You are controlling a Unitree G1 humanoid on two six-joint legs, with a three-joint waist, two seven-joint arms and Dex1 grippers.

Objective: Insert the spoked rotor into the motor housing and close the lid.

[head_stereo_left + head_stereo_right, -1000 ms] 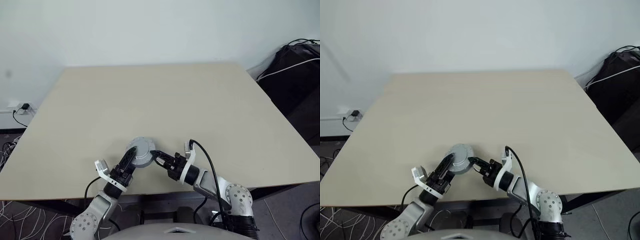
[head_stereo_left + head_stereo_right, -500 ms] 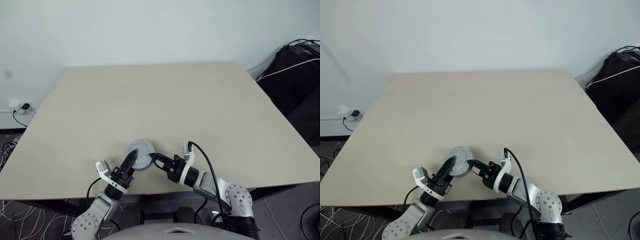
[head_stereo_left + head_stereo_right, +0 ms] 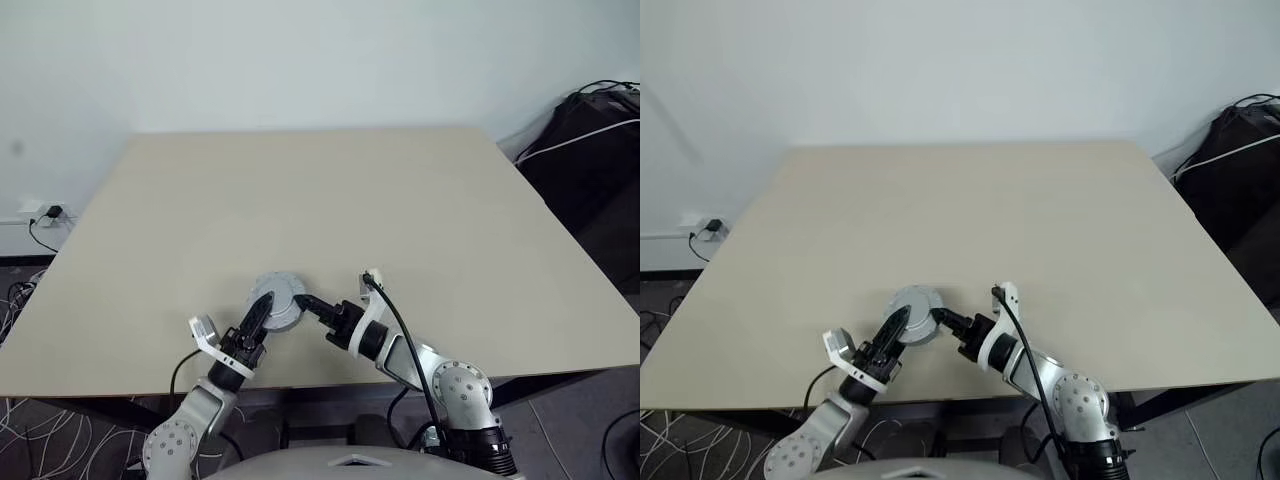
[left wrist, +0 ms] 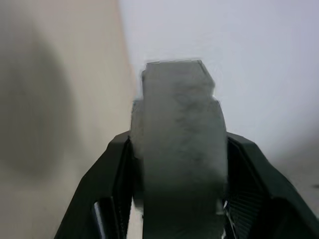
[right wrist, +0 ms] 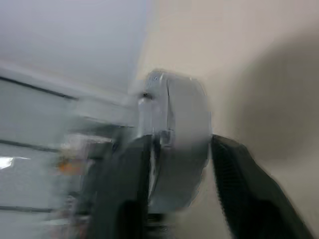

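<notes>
The table (image 3: 420, 220) stretches ahead of the robot, and the motor housing (image 3: 277, 300) sits near its front edge — a little left of the middle. The left gripper (image 3: 262, 312) reaches in from the front left, its 2 fingers (image 4: 114, 194) on opposite sides of the housing. The right gripper (image 3: 305, 303) comes in from the front right, just beside the housing's right edge. A bag (image 3: 590, 140) lies off the table's far right corner — cables (image 3: 30, 225) lie beyond its left edge.

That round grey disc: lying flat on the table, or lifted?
Lifted: the disc is clamped edge-on between the left pincer's fingers, above the table.
</notes>
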